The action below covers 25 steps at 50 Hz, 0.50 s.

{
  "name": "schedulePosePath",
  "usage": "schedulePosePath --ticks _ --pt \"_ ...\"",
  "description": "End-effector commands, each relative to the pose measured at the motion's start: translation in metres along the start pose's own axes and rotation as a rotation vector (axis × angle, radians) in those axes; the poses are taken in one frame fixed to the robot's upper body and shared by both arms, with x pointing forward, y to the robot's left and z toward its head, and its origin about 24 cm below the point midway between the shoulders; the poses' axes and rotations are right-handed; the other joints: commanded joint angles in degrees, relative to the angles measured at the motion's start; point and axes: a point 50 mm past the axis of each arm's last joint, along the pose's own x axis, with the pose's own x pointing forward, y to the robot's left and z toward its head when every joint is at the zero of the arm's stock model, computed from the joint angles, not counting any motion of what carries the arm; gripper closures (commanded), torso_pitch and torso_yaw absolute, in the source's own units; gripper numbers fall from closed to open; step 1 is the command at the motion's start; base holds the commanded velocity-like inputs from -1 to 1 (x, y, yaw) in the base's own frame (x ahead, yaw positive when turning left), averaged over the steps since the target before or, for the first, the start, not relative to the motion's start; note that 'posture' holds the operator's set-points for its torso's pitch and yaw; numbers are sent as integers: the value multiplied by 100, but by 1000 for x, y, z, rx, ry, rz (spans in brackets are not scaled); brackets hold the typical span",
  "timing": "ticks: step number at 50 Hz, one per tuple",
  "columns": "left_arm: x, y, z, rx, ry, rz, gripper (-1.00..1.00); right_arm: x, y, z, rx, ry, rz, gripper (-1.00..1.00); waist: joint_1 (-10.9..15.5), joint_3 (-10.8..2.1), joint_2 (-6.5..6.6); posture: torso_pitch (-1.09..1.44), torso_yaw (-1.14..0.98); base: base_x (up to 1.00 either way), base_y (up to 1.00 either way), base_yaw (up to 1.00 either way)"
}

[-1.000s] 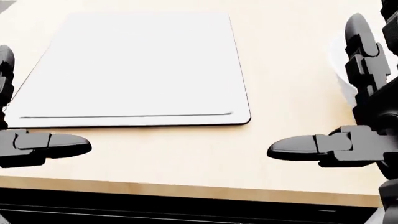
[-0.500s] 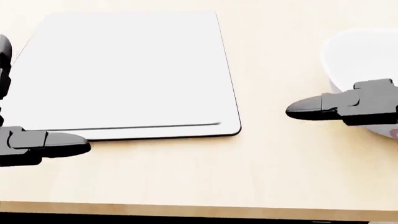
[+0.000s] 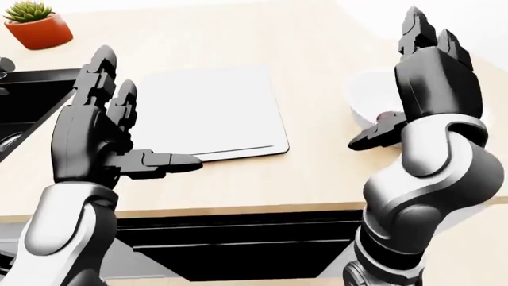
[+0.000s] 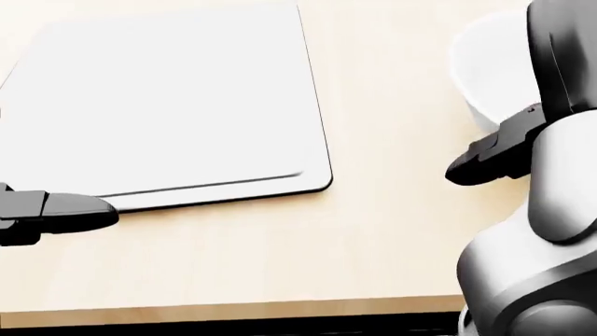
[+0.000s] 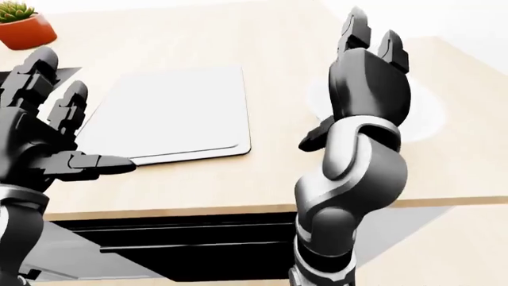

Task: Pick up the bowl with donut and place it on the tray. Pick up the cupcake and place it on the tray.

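Nothing sat on the tray (image 3: 210, 113) yet: both jobs remained. Right hand (image 3: 433, 77) hovered with fingers spread beside the bowl (image 3: 367, 101) to the tray's right; left hand (image 3: 99, 134) was splayed, empty. Cupcake was not visible.

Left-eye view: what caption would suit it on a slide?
Both open hands, left hand and right hand, raised over the counter, bowl behind the right.

Pale wooden counter (image 3: 317, 53) with a potted succulent (image 3: 36, 24) at top left.
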Motion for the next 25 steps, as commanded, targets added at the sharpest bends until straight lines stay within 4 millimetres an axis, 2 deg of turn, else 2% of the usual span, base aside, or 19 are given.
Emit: schedulePosePath --ticks 1,10,25 --pt "-1 1 10 8 -64 12 -100 -3 -11 6 -16 -34 -77 -100 -1 -150 -19 0 0 0 0 0" --pt "-2 4 12 8 -70 14 -100 12 14 5 -103 -21 -35 -100 -50 -161 -6 0 0 0 0 0" --pt "0 3 8 9 -65 13 -100 35 58 -14 -157 36 23 -100 -3 -192 -74 0 0 0 0 0"
